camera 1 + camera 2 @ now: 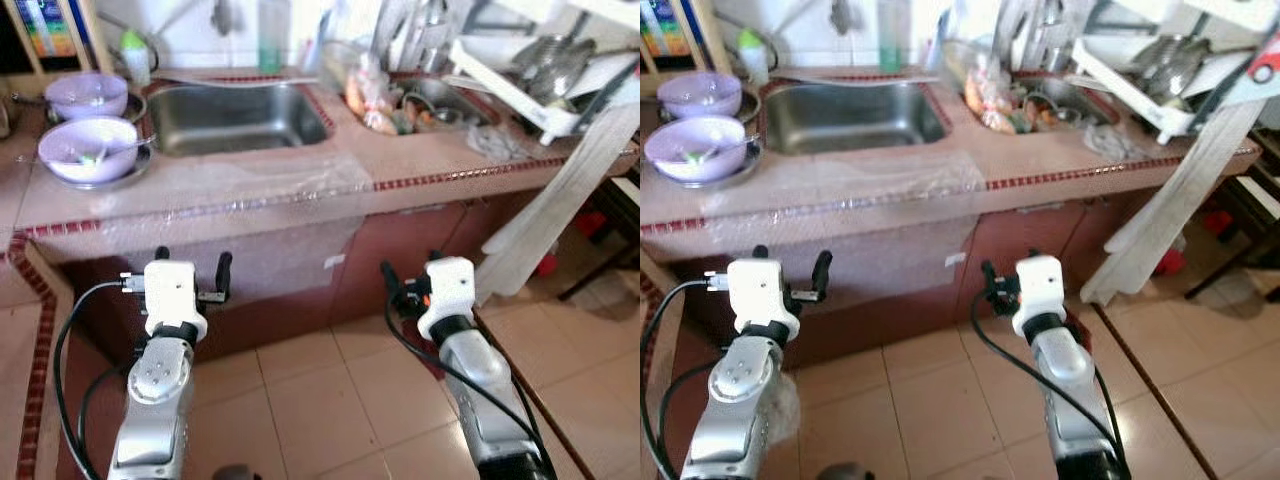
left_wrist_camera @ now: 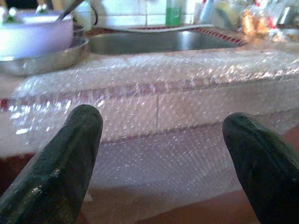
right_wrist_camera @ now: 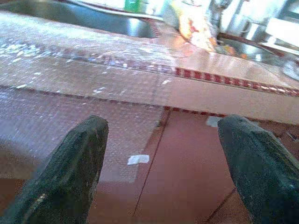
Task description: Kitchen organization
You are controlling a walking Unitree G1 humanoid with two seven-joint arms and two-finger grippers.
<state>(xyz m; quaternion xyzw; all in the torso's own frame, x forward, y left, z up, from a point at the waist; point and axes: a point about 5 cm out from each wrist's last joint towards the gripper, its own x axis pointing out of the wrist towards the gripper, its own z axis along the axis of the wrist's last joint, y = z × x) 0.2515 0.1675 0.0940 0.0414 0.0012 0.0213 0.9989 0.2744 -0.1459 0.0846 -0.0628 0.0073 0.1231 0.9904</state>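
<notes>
a sheet of bubble wrap (image 1: 262, 215) hangs over the front edge of the surface (image 1: 420, 160), below the sink (image 1: 235, 117). the left gripper (image 1: 192, 272) and right gripper (image 3: 163, 158) are both wide, low before it.

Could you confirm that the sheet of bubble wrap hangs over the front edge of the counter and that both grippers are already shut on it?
Not quite. The bubble wrap does hang over the counter edge, but neither gripper is shut on it. The left wrist view shows the left gripper open, short of the sheet, and the right wrist view shows the right gripper open too.
</notes>
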